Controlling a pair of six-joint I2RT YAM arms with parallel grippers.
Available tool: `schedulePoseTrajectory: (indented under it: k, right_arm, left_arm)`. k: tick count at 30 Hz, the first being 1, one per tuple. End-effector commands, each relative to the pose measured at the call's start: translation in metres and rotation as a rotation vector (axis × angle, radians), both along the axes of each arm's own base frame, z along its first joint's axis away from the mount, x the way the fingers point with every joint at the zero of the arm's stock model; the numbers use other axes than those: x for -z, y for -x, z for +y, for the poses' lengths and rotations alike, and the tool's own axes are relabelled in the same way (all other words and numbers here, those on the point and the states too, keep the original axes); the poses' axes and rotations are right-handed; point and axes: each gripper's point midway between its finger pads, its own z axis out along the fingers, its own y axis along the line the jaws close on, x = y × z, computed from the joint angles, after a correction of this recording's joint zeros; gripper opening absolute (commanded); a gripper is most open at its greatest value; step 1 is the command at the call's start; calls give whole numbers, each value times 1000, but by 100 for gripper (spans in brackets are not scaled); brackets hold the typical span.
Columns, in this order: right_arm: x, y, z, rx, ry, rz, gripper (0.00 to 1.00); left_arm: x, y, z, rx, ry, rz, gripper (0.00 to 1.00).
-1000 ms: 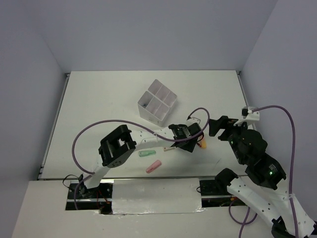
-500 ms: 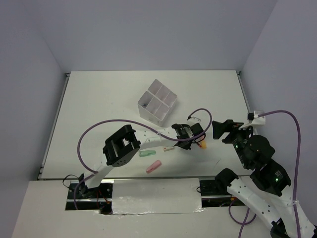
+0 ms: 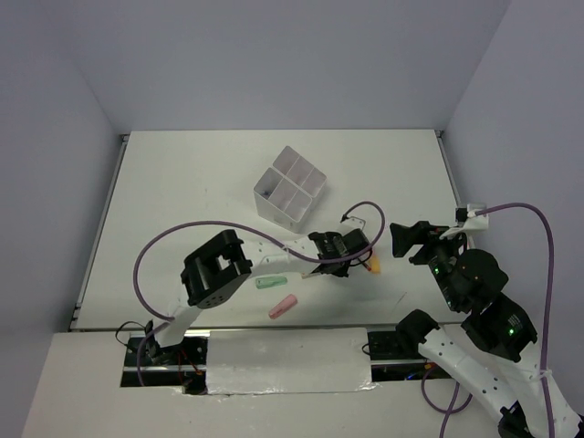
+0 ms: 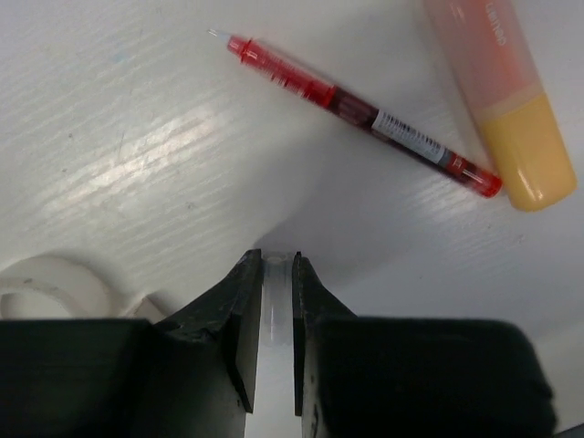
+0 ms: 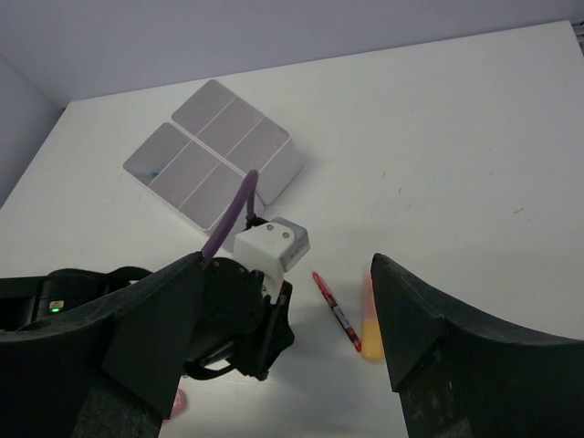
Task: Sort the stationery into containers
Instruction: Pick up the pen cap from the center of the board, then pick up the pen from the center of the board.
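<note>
White table (image 3: 182,182) holds a red pen (image 4: 356,114) between lilac walls (image 3: 55,164)

Your tabletop (image 3: 182,182) is plain white, with a soft glare ahead and to the left of the left pincer (image 4: 274,260). Beyond it rises a pale grey-lilac back wall (image 3: 292,64). A matching wall (image 3: 46,201) flanks its left, and another (image 3: 529,137) stands right of the right pincer (image 3: 399,239).

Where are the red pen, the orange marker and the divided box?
red pen (image 4: 365,114), left wrist view, middle of its barrel.
orange marker (image 4: 531,157), left wrist view, on its opaque cap end.
divided box (image 3: 273,211), top external view, on its near outer wall.
</note>
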Motion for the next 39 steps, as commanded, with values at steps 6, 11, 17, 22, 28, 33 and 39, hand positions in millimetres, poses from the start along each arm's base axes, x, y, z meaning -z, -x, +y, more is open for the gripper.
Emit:
schedulePoseTrajectory:
  k: [6, 11, 17, 22, 28, 33, 39]
  right_arm:
    - [3, -9, -3, 56, -4, 14, 79]
    - [32, -28, 17, 11, 90, 115, 76]
    - [127, -50, 78, -259, 336, 475, 74]
    - [172, -68, 94, -365, 403, 623, 73]
    - [231, -90, 86, -345, 465, 834, 69]
    - [261, -97, 85, -351, 474, 909, 65]
    - [286, -101, 74, -317, 494, 991, 62]
  left_arm:
    - [-129, 0, 8, 5, 332, -203, 0]
    - [-243, -7, 82, -162, 451, -421, 0]
    - [-294, -8, 219, -343, 418, -495, 0]
    - [-298, 12, 294, -337, 347, -526, 0]
    - [-265, 34, 321, -265, 250, -507, 0]
    - [-251, 36, 320, -223, 247, -515, 0]
    - [-241, 35, 315, -186, 238, -519, 0]
